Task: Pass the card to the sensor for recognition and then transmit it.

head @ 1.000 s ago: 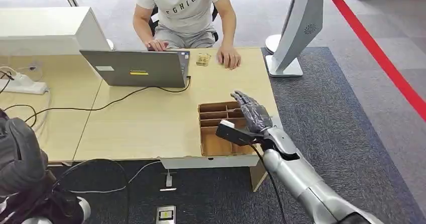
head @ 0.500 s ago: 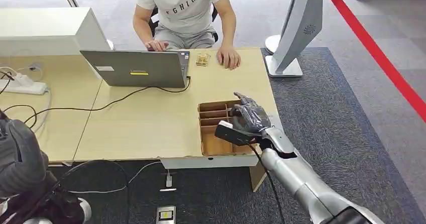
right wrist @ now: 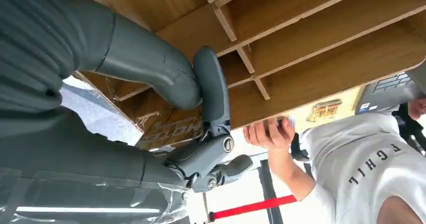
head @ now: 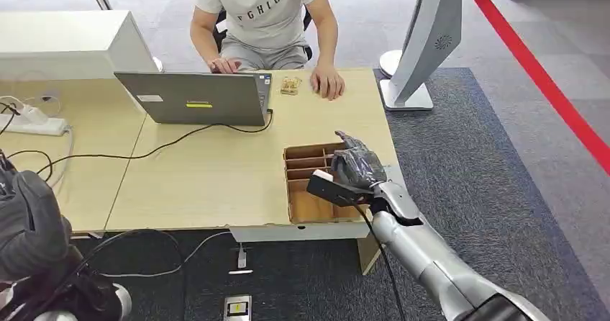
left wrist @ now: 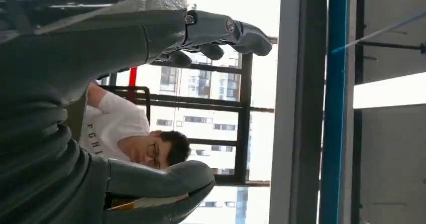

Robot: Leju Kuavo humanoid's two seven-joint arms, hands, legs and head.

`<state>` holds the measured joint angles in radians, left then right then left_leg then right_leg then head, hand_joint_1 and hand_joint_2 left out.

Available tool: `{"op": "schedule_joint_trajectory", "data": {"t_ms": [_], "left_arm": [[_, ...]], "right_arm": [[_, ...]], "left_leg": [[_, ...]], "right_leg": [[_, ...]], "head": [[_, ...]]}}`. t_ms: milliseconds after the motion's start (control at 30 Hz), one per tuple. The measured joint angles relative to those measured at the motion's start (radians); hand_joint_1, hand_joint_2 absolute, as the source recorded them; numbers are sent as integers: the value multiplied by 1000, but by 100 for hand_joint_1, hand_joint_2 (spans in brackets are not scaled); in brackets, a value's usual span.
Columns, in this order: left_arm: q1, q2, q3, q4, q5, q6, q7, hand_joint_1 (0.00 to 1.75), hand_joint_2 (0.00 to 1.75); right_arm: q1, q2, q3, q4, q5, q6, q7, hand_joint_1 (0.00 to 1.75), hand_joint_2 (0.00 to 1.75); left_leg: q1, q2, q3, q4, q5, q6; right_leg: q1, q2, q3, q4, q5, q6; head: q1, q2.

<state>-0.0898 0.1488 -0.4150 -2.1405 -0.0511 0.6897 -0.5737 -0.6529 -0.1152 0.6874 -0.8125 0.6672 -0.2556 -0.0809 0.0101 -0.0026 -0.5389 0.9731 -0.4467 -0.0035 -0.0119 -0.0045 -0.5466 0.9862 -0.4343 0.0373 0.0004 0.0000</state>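
Note:
My right hand (head: 354, 165) reaches into a brown cardboard box with dividers (head: 308, 206) at the table's near right edge. Its fingers are curled in. In the right wrist view the thick grey thumb (right wrist: 150, 68) presses against a dark finger (right wrist: 213, 91) just over the box's compartments (right wrist: 321, 53); I see no card between them. A small wooden object (head: 290, 85) lies at the far side of the table by a person's hand (head: 328, 83). My left hand (head: 29, 224) is raised high at the near left, off the table, and in the left wrist view its fingers (left wrist: 226, 30) and thumb (left wrist: 166, 181) stand apart with nothing in them.
A person in a white shirt (head: 262, 8) sits across the table behind an open laptop (head: 194, 98), whose black cable (head: 165, 147) runs over the tabletop. A white stand (head: 424, 40) rises at the table's far right corner. A power strip (head: 32, 123) lies at the left.
My right hand's fingers, spread above the box a second ago, have curled in and the hand has dropped slightly toward the box. The left arm barely shifted.

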Motion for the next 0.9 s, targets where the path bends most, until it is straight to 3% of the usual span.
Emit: {"op": "schedule_joint_trajectory", "data": {"t_ms": [33,67,167,900], "left_arm": [[0,0,0,0,0,0,3,0,175],[0,0,0,0,-1,0,7,0,175],[-2,0,-1,1,-2,0,14,0,175],[-9,0,-2,8,-8,0,20,0,175]], "right_arm": [[0,0,0,0,0,0,0,91,175],[0,0,0,0,-2,-1,0,33,175],[1,0,1,0,-7,-3,0,0,175],[2,0,1,-5,-42,-16,8,0,175]], "left_leg": [[0,0,0,0,0,0],[0,0,0,0,0,0],[0,0,0,0,0,0],[0,0,1,0,0,0]], "right_leg": [[0,0,0,0,0,0],[0,0,0,0,0,0],[0,0,0,0,0,0],[0,0,0,0,0,0]], "head": [[0,0],[0,0],[0,0],[0,0]]}}
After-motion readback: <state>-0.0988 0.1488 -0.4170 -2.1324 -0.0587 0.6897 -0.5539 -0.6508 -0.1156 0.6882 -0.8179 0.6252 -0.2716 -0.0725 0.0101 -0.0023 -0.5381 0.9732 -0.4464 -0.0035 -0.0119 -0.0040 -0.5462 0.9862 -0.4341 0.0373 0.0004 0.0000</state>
